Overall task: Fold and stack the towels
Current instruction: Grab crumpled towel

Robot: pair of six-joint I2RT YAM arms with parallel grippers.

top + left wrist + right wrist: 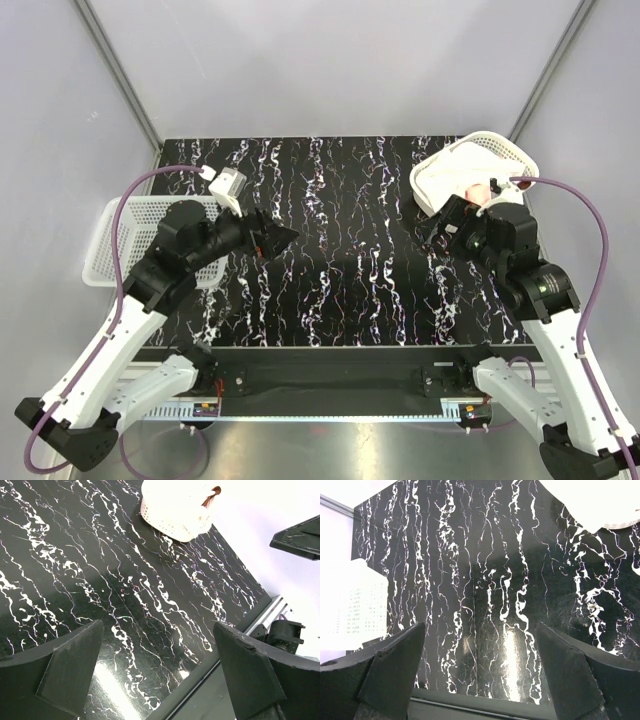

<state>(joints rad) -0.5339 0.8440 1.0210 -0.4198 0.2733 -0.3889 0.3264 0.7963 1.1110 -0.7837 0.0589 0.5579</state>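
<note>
Towels [462, 178] white, pink, rust-brown, crumpled together inside basket [505, 145], far right.

The surface [350, 250] is glossy black, streaked lengthwise with white marble veins that carry faint purple tints. The left basket [130, 215] and right basket [500, 145] are white plastic mesh, dotted with small holes. In the right one a pink towel [478, 190] shows pale, and a brown towel [212, 495] shows rust at the rim. The left tool [278, 236] and right tool [445, 222] are matt black. The arms [100, 360] are white with black joints, the cables [130, 200] purple, the walls [330, 60] pale grey.
</note>
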